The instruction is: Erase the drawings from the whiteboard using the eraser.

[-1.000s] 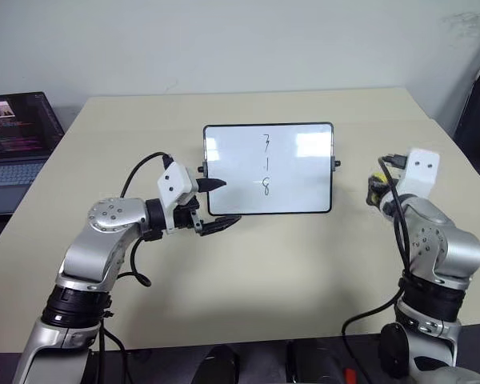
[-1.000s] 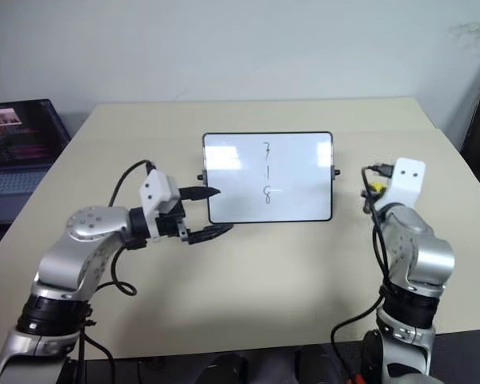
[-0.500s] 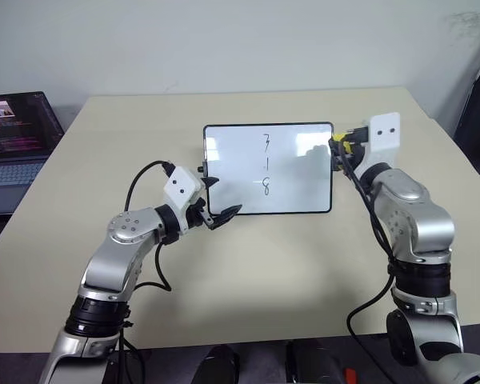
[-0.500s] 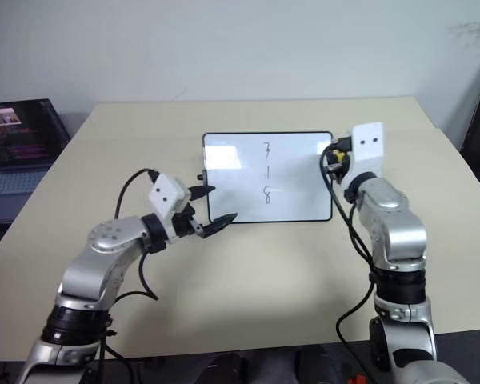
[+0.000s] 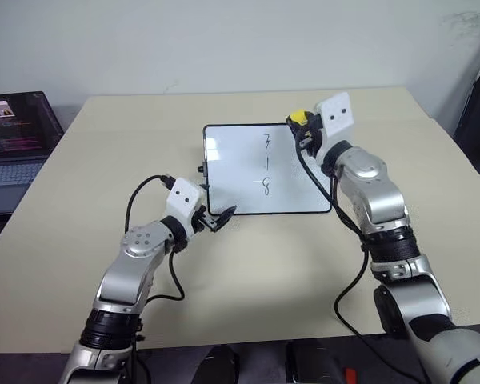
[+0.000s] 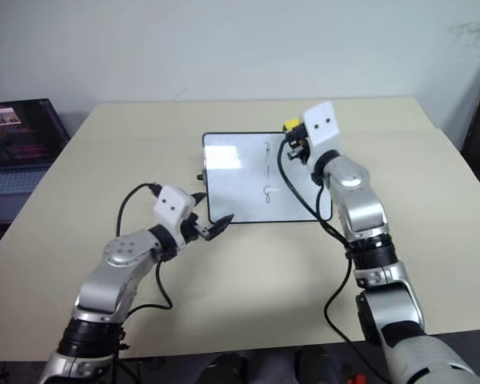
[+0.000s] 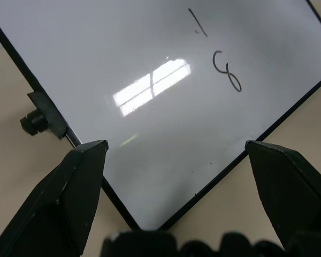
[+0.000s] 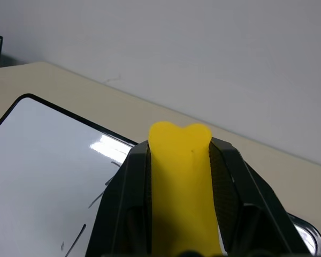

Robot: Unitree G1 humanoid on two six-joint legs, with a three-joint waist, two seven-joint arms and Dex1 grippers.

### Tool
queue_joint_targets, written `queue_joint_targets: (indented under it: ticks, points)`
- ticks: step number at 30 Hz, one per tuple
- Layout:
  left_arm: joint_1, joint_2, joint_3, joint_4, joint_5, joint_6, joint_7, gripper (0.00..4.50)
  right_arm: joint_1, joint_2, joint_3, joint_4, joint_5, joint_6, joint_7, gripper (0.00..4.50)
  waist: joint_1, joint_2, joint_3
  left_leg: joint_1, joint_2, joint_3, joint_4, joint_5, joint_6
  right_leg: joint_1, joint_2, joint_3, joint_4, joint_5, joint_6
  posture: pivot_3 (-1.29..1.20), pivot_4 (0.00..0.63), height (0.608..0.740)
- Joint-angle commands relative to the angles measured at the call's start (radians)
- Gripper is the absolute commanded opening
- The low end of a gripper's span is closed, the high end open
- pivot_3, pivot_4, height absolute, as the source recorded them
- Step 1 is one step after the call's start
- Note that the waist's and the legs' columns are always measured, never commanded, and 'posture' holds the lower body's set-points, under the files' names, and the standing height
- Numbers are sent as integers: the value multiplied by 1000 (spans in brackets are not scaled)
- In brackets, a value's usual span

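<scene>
left eye view, setting: the whiteboard (image 5: pixel 268 169) stands upright near the middle of a beige counter (image 5: pixel 248 272), its drawings (image 5: pixel 266 164) in a column down the centre.
right end effector (image 5: pixel 302 128): clamped tight on the yellow eraser (image 5: pixel 301 118), poised above the board's upper right corner, near the topmost mark.
left end effector (image 5: pixel 221 215): fingers spread wide, straddling the board's lower left corner; whether they touch the frame cannot be told.
risk, sliding: the board looks light and glossy; a wiping stroke could push it across the counter unless the left end effector braces it.
risk, contact: the eraser sits deep between the fingers, so a shallow tilt could drag a fingertip over the surface, not the sponge.
surface: smooth, matte, uncluttered around the board.
room: plain pale wall behind; an open laptop (image 5: pixel 16 140) at the counter's far left.
</scene>
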Motion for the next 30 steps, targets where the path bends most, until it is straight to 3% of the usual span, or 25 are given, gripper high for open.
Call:
queue_joint_targets:
  ticks: [1,10,19,30]
  points:
    - [-22,-9,-3,-19,20,-36,11,4500,-68,0,-3,59,-18,-90,13,1144,1,0,0,0,0,0,0,0,0,0,0,0,0,0,0,0,150,740]
    - [-103,-30,-6,31,45,-54,12,4500,-183,35,27,296,-67,-213,53,1144,-2,0,0,0,0,1,0,0,0,0,0,0,0,0,0,0,150,740]
    - [-113,-9,25,19,58,-47,27,4500,-220,64,52,388,-101,-274,83,1144,-15,0,0,-1,0,1,0,0,0,-2,0,1,1,0,0,0,150,740]
    - [-13,-25,28,-69,47,27,57,4500,-272,98,54,504,-126,-319,93,1144,-21,0,0,-1,0,1,0,0,0,-3,0,2,2,0,0,0,150,740]
